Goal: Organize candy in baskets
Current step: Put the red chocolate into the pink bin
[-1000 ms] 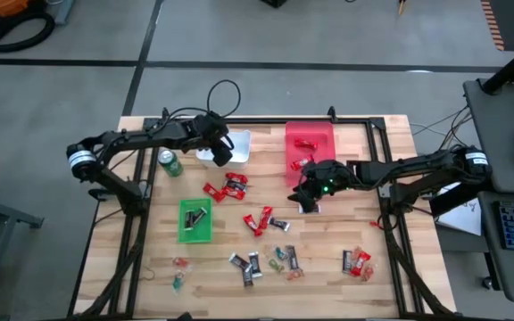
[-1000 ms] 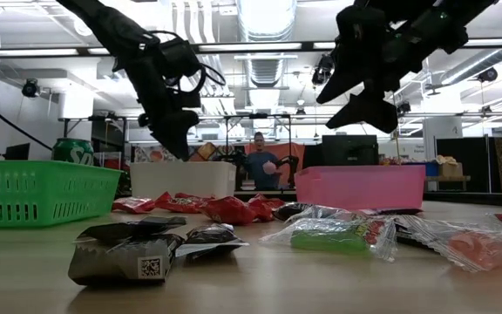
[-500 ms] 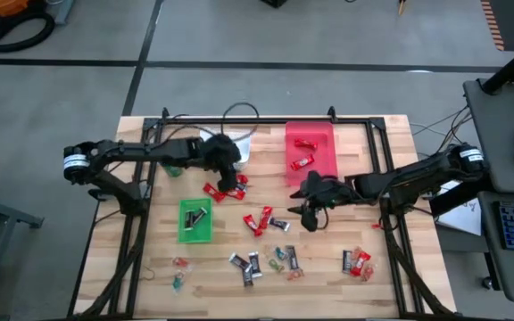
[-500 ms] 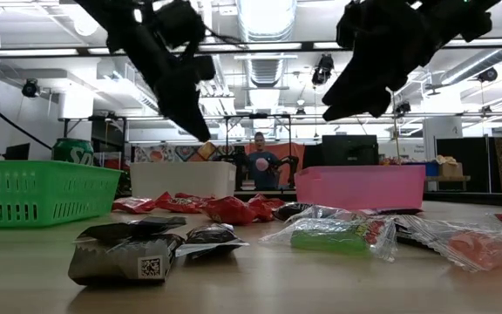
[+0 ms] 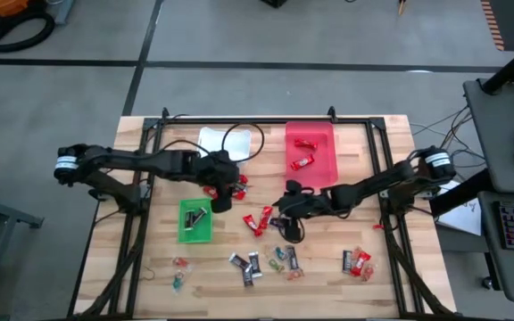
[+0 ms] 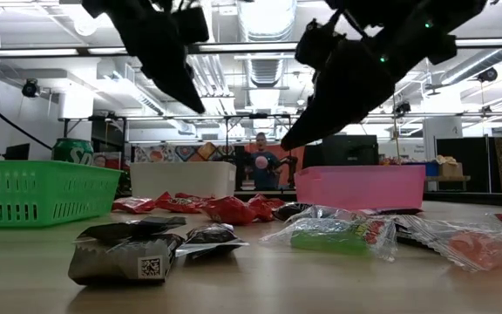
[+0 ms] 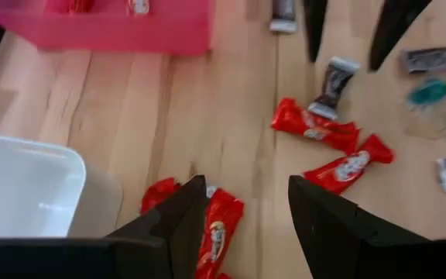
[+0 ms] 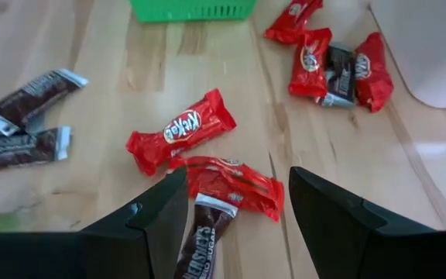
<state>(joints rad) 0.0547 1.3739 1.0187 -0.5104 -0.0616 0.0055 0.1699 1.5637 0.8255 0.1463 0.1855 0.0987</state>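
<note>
Low view puts dark-wrapped candy [image 6: 133, 251] nearest on the desk [image 6: 251, 292], red bars mid-frame, and the green basket [image 6: 37, 192], white basket [image 6: 184, 179] and red basket [image 6: 360, 186] behind. Both pincers hang above with fingers apart and empty: the left pincer [image 5: 224, 192] over the red bars at centre-left, the right pincer [image 5: 286, 214] beside the central pair, apparently poised to pick.
</note>
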